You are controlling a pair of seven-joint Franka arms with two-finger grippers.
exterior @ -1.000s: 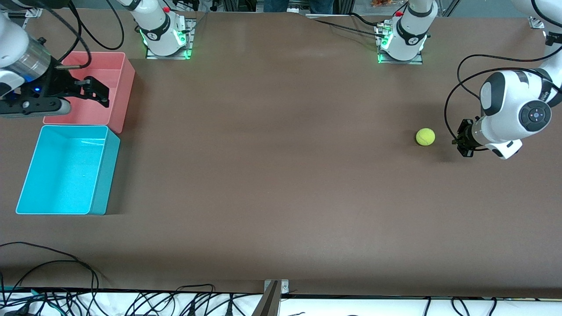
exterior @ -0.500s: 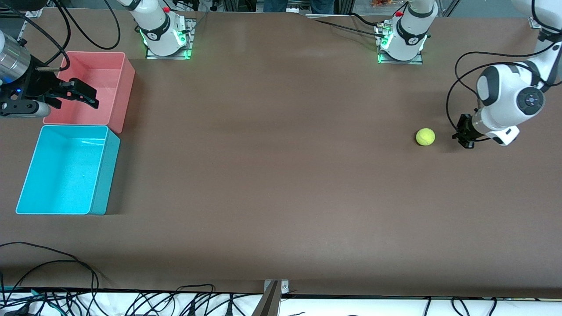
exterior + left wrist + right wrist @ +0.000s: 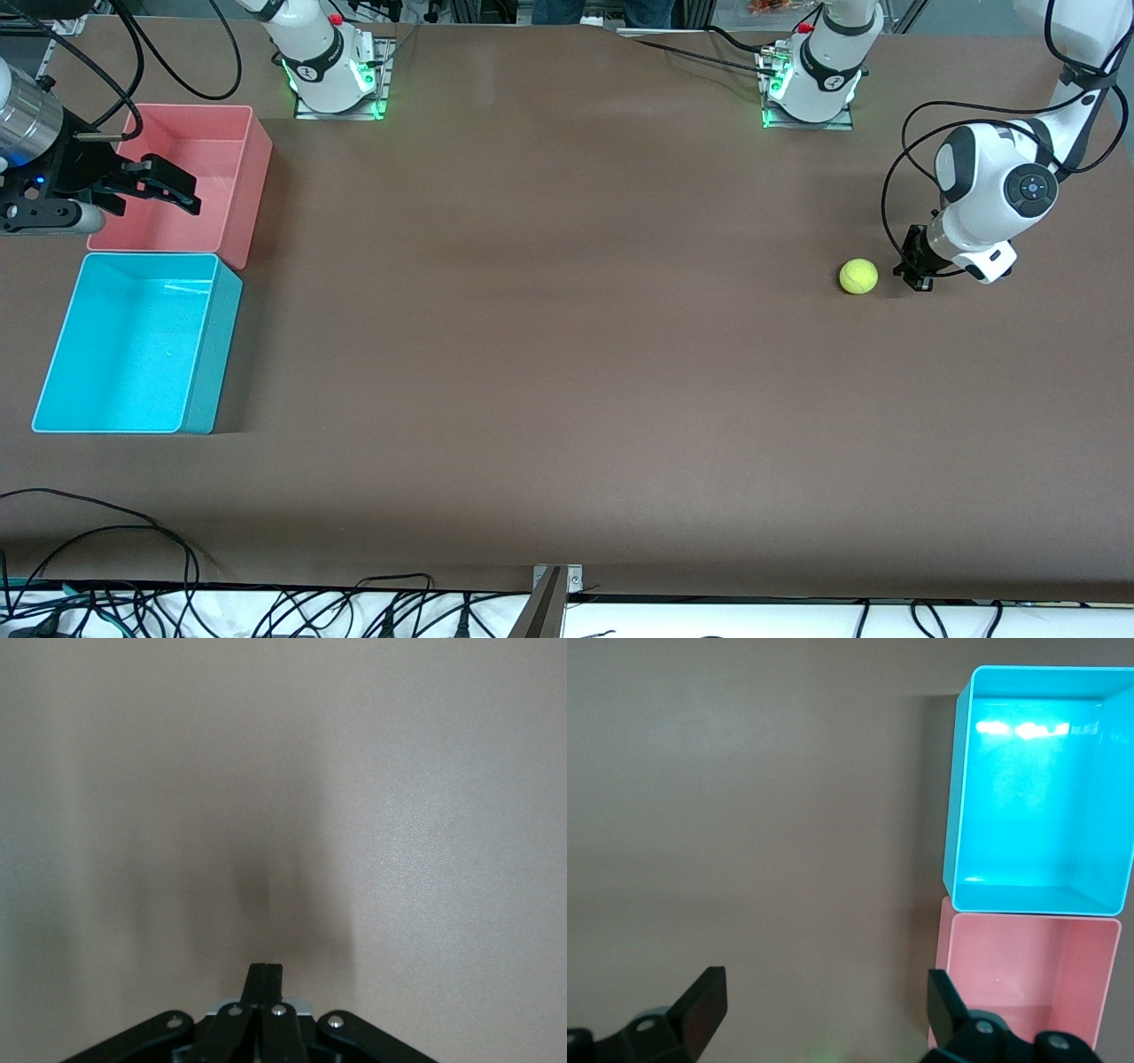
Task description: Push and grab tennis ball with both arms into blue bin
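The yellow-green tennis ball [image 3: 858, 276] rests on the brown table toward the left arm's end. My left gripper [image 3: 912, 267] hangs low just beside the ball, on the side toward that end, with a small gap between them. It is shut and empty. The left wrist view shows its fingertips [image 3: 266, 969] pressed together over bare table, and the ball is out of that view. My right gripper [image 3: 165, 182] hovers open high over bare table beside the pink bin [image 3: 245, 182], holding nothing. The blue bin [image 3: 211, 354] stands empty beside the pink one, nearer the front camera. In the right wrist view the blue bin [image 3: 1036, 788] and the open right gripper [image 3: 824, 1003] both show.
The pink bin [image 3: 1028, 966] touches the blue bin at the right arm's end of the table. Both arm bases [image 3: 330, 75] [image 3: 815, 80] stand along the table's back edge. Cables [image 3: 133, 602] trail off the front edge. A wide stretch of brown table lies between ball and bins.
The left arm has swung in, bringing its shut gripper closer to the ball. The right gripper drew back toward the table's end beside the pink bin, then held still. The ball has not moved.
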